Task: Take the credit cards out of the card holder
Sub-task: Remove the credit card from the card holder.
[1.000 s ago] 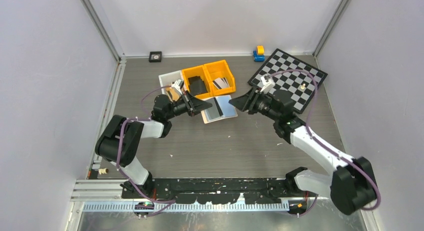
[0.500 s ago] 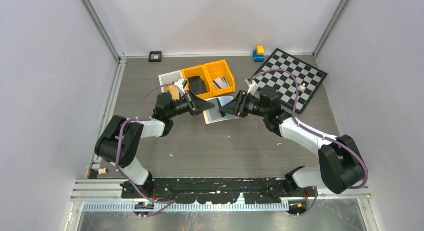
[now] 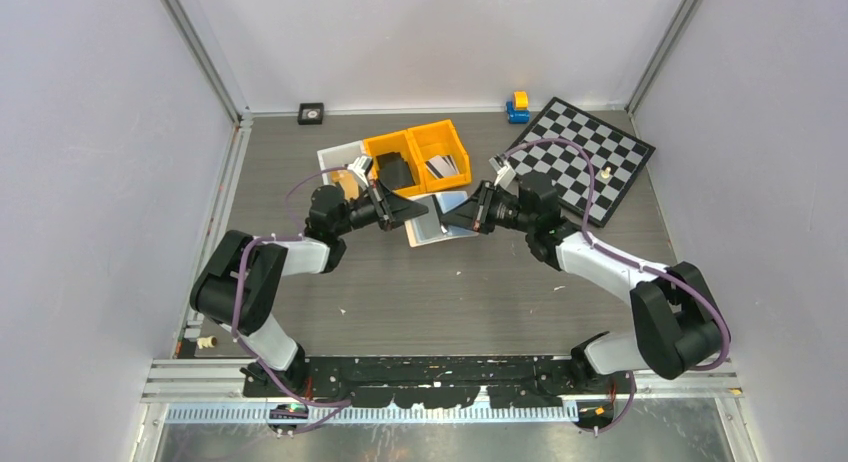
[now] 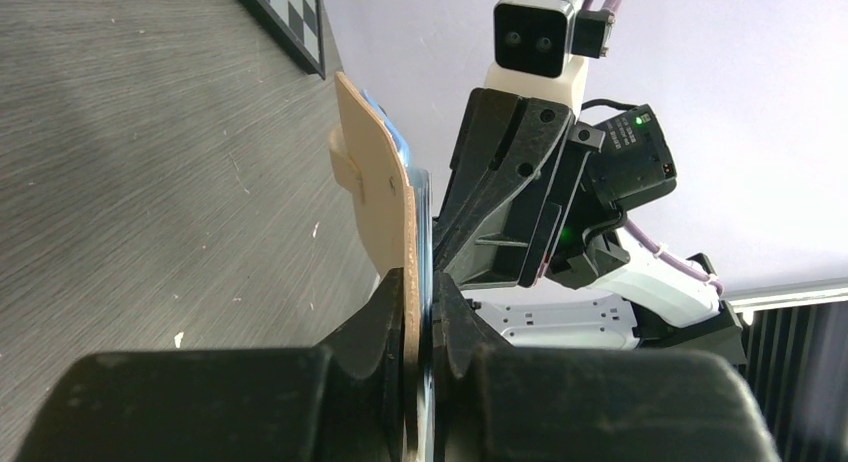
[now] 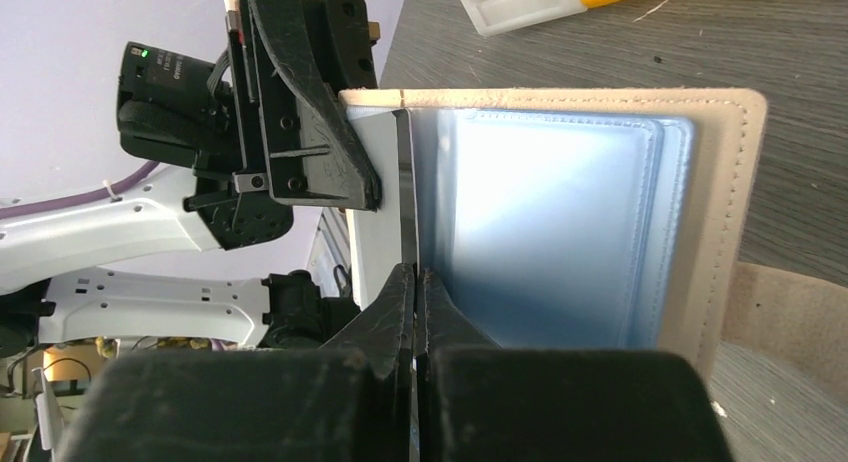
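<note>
**Both jaws on the holder**

The left gripper (image 4: 420,294) clamps the beige holder (image 5: 716,232) by one edge, holding it open and upright off the counter (image 3: 450,292). The right gripper (image 5: 413,282) is pinched on the holder too, at a thin dark edge beside the see-through pocket (image 5: 550,232). Whether that edge is a card or a pocket leaf, I cannot tell. A striped card (image 3: 442,166) lies in an orange bin (image 3: 455,142).

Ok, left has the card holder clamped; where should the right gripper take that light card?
Pinch the light card by its thin edge nearest the right gripper, coming end-on from the side opposite the left gripper, which clamps the card holder at its far end. The card stands edge-on to it beside the open bluish pocket, so the jaws close on its two faces.
</note>
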Controlling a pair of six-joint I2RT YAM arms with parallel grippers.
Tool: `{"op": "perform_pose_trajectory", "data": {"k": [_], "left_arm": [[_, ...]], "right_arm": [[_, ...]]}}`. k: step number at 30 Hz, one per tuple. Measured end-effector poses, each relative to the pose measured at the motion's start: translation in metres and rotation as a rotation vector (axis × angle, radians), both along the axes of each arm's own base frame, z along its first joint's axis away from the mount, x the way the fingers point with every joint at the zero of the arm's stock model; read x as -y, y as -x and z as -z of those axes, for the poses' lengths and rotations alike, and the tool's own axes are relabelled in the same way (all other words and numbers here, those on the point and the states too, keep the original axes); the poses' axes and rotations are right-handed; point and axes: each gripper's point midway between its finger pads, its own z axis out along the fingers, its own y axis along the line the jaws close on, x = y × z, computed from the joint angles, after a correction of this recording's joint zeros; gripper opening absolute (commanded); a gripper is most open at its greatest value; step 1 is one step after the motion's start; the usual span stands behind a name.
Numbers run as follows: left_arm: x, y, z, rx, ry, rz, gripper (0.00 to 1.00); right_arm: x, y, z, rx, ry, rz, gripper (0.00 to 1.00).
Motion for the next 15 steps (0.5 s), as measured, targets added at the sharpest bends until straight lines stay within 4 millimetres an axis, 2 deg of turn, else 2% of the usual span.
{"op": "perform_pose_trajectory", "data": {"k": [2,6,15], "left_arm": [[0.0,-0.001,-0.002,0.003,0.006,-0.003,0.21],[0.0,-0.001,-0.006,0.01,0.021,-0.003,0.21],[-0.007,-0.007,-0.004,0.005,0.019,-0.032,0.11]], "right_arm": [[0.001,-0.001,-0.003,-0.002,-0.012,0.0,0.01],[0.007,-0.007,-0.009,-0.007,-0.053,0.02,0.0],[0.049,-0.032,0.001,-0.064,-0.127,0.189,0.01]]}}
